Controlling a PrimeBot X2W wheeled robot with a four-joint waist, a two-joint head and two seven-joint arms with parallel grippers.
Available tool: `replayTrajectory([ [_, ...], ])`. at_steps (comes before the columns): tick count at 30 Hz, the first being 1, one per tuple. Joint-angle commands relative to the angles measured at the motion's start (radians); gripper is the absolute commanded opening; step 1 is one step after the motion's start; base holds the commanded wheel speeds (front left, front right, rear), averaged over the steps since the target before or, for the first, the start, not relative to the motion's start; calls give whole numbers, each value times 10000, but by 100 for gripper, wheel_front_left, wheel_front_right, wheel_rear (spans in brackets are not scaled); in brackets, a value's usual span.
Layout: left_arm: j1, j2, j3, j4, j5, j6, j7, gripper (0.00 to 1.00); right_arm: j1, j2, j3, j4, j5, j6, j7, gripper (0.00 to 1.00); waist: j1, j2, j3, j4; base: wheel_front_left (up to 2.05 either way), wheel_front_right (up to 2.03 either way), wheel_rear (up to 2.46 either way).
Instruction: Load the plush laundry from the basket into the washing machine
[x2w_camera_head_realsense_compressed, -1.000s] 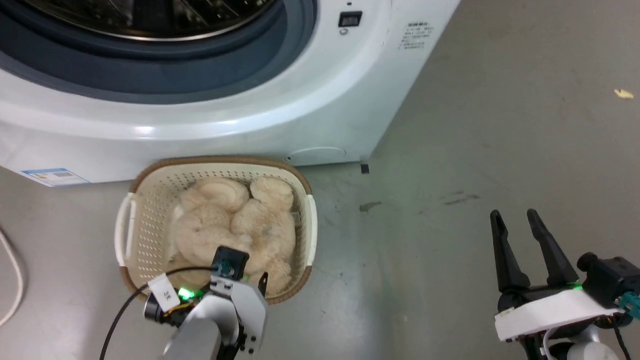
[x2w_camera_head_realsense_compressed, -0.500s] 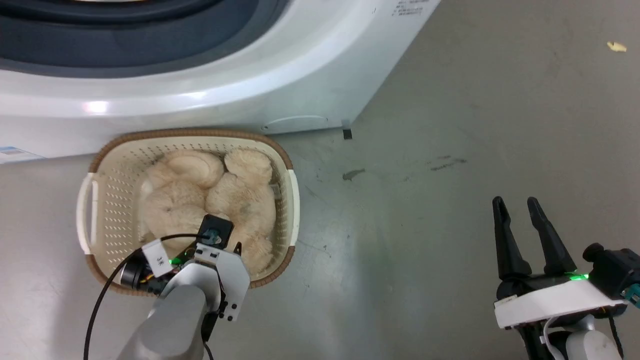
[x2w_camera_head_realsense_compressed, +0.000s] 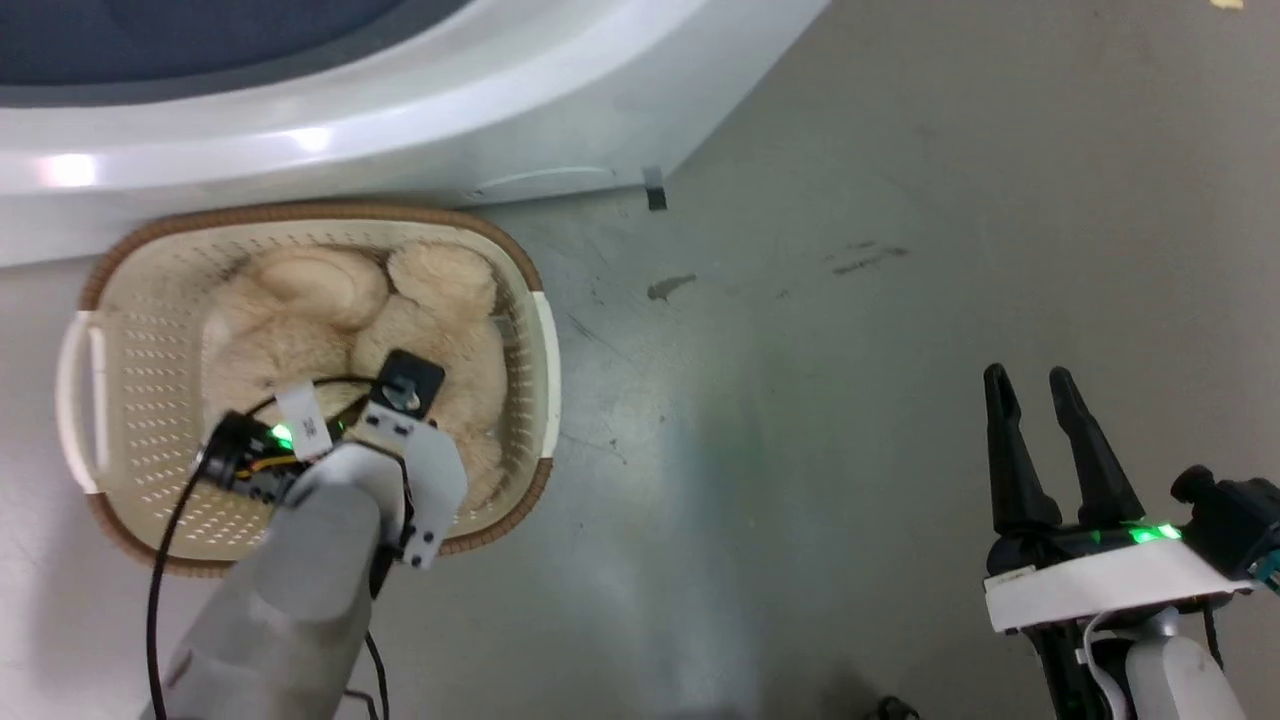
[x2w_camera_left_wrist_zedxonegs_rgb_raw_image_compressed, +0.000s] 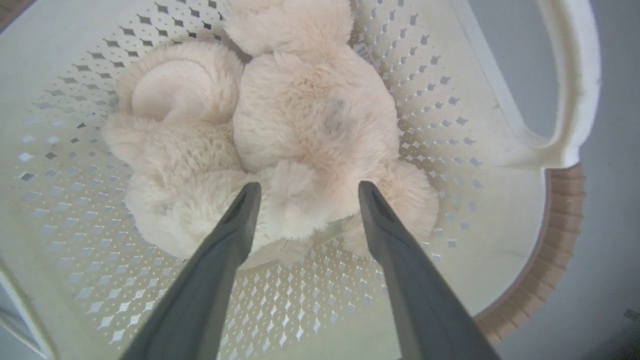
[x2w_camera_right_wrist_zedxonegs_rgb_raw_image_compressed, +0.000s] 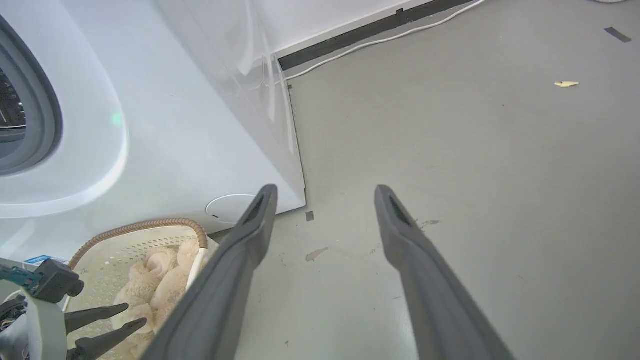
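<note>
Now the head view has dipped, so the washing machine (x2w_camera_head_realsense_compressed: 400, 110) shows less of its porthole, and against the basket (x2w_camera_head_realsense_compressed: 300, 212) the left gripper (x2w_camera_left_wrist_zedxonegs_rgb_raw_image_compressed: 305, 187) has gone from the near rim to well inside. Its fingers stand wide apart, holding nothing, tips either side of a small lobe of the plush laundry (x2w_camera_left_wrist_zedxonegs_rgb_raw_image_compressed: 300, 110) (contact unclear), which lies in the basket on the floor (x2w_camera_head_realsense_compressed: 850, 400) before the machine. The right gripper (x2w_camera_head_realsense_compressed: 1028, 375) hangs open and empty over the floor, well apart

Fluffy long-pile plush laundry (x2w_camera_left_wrist_zedxonegs_rgb_raw_image_compressed: 310, 125), perforated plastic basket (x2w_camera_left_wrist_zedxonegs_rgb_raw_image_compressed: 450, 100), glossy white washing machine (x2w_camera_right_wrist_zedxonegs_rgb_raw_image_compressed: 190, 125)
</note>
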Motion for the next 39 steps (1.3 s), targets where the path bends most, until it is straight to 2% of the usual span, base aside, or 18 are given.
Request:
replayTrajectory([
  [1, -364, 105, -163, 297, -46, -16, 10, 100, -211, 3, 33, 59, 179, 7, -118, 100, -1, 0, 251, -153, 0, 0, 0],
  [7, -967, 229, -417, 826, -187, -156, 179, 100, -402, 3, 145, 117, 486, 7, -222, 100, -1, 0, 772, -379, 0, 0, 0],
  [9, -1360, 330, 5, 1126, -811, -6, 52, 100, -517, 3, 194, 170, 712, 7, -285, 100, -1, 0, 1101, -529, 0, 0, 0],
  [13, -1650, 401, 146, 1442, -1185, 1, 83, 100, -588, 3, 99, 297, 1052, 7, -347, 100, -1, 0, 1403, -693, 0, 0, 0],
  [17, -2029, 584, -94, 1878, -1274, -114, 388, 100, -706, 3, 178, 441, 1350, 8, -431, 100, -1, 0, 1803, -944, 0, 0, 0],
  [25, -2713, 873, -426, 2529, -1425, 148, 901, 100, -1011, 3, 430, 589, 2001, 8, -557, 100, -1, 0, 2621, -1376, 0, 0, 0],
  [28, -2711, 986, -502, 2543, -1471, 50, 1082, 100, -1117, 3, 569, 670, 2159, 8, -557, 100, -1, 0, 2758, -1534, 0, 0, 0],
  [29, -2703, 972, -511, 2541, -1492, 14, 1077, 56, -1124, 3, 575, 683, 2172, 8, -557, 100, -1, 0, 2761, -1541, 0, 0, 0],
  [30, -2700, 959, -529, 2499, -1501, -27, 964, 18, -1129, 3, 577, 699, 2179, 8, -557, 100, -1, 0, 2759, -1545, 0, 0, 0],
  [31, -2684, 966, -555, 2456, -1496, -49, 820, 0, -1140, 3, 585, 722, 2183, 8, -557, 100, -1, 0, 2748, -1559, 0, 0, 0],
  [39, -2284, 875, -587, 2416, -1691, -224, 163, 0, -1076, 3, 318, 864, 2111, 8, -557, 100, -1, 0, 2102, -1422, 0, 0, 0],
])
